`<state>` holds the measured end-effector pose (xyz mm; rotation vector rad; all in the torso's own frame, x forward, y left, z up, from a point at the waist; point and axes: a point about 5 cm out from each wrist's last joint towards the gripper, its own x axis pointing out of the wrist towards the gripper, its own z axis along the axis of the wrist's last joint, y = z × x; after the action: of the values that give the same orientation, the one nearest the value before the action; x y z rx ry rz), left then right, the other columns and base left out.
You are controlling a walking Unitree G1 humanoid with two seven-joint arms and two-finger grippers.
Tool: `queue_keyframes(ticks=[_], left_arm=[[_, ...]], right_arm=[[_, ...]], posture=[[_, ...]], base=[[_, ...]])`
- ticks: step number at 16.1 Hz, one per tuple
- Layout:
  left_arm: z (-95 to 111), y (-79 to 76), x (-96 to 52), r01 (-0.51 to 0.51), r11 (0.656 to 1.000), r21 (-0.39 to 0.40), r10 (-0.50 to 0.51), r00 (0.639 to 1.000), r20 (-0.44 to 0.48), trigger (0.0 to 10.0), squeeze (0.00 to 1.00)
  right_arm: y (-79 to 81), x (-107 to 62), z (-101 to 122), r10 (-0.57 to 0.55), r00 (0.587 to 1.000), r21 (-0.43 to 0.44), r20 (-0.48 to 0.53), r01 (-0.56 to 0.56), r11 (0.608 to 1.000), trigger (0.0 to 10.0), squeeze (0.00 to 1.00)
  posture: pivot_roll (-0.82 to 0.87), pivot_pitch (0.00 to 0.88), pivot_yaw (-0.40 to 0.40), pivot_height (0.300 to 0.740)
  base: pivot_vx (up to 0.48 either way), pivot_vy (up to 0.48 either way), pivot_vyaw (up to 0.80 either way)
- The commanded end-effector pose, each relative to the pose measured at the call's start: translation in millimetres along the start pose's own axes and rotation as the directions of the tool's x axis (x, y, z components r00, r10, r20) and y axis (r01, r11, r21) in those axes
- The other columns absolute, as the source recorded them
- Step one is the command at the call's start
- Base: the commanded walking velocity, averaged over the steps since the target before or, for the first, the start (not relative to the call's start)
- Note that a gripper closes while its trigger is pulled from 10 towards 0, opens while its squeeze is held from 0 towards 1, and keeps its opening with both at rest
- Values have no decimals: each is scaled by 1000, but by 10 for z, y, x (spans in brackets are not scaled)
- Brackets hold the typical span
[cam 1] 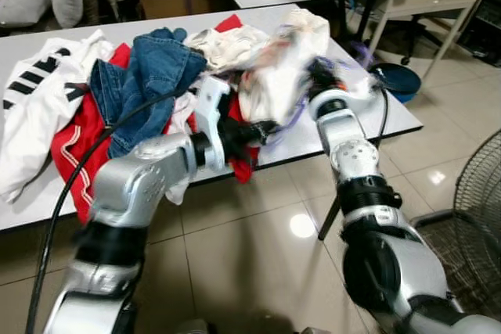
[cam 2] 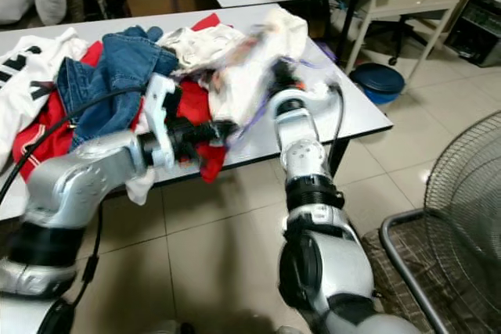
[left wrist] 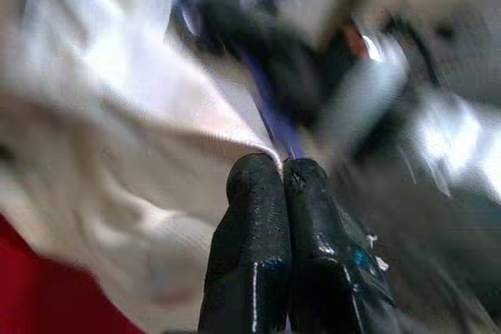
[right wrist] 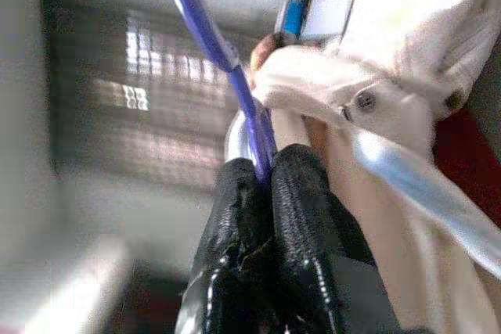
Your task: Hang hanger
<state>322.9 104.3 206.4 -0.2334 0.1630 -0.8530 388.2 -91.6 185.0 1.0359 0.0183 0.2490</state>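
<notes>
The purple hanger [right wrist: 235,76], inside a white shirt [cam 1: 286,68], is hanging over the table's [cam 1: 368,115] near edge, both the left gripper [left wrist: 282,174] and right gripper [right wrist: 262,166] clamping shut on it. Open tile floor [cam 1: 258,232] is lying at six o'clock, a fan [cam 2: 462,193] at four.

A long white table [cam 1: 376,127] stands on a glossy tiled floor [cam 1: 258,256], heaped with laundry. At nine o'clock lies a white shirt with black lettering [cam 1: 35,87]; beside it, toward the centre, blue jeans [cam 1: 153,72] sprawl over a red garment [cam 1: 74,146]. Cream-white clothes [cam 1: 235,44] pile up toward one o'clock.
</notes>
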Motion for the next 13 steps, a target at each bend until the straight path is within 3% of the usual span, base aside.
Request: queue_keyframes(ticks=[1,3,5,6,8,10,11,13], left_arm=[[168,17,-13,-27,999,35,24,997,73,0,0],[483,10,-53,-26,996,88,4,971,240,0,0],[733,-49,-37,-16,995,101,-23,929,369,0,0],[783,-68,-31,-7,993,115,-38,922,386,0,0],[909,-74,-13,9,976,219,-89,928,361,0,0],[881,-1,29,-27,951,308,-70,952,299,0,0],[849,-6,51,-14,940,342,-86,958,275,0,0],[830,-96,102,41,946,321,-137,949,283,0,0]], right_arm=[[46,-8,-18,27,999,-69,-37,-30,997,10000,0],[-54,-201,-50,1,993,-233,-114,-28,972,10000,0],[-130,-455,134,-16,999,-227,-51,4,974,10000,0],[-133,-520,207,-16,1000,-220,-25,10,975,10000,0],[-29,-758,469,40,999,-204,24,-34,978,10000,0],[-25,-911,324,43,983,-321,-179,-100,942,10000,0],[-93,-1048,156,-2,947,-347,-322,-116,930,10000,0],[-310,-1238,-21,-142,903,-325,-405,3,946,10000,0]], posture=[[-76,0,-20,740],[-80,0,-19,740],[-88,0,-13,740],[-96,0,-5,740],[-124,0,22,740],[-144,0,41,740],[-156,0,52,740],[-160,0,56,740]], base=[[0,0,0],[0,0,0],[0,0,0],[0,0,0],[0,0,0],[0,0,0],[0,0,0],[0,0,0]])
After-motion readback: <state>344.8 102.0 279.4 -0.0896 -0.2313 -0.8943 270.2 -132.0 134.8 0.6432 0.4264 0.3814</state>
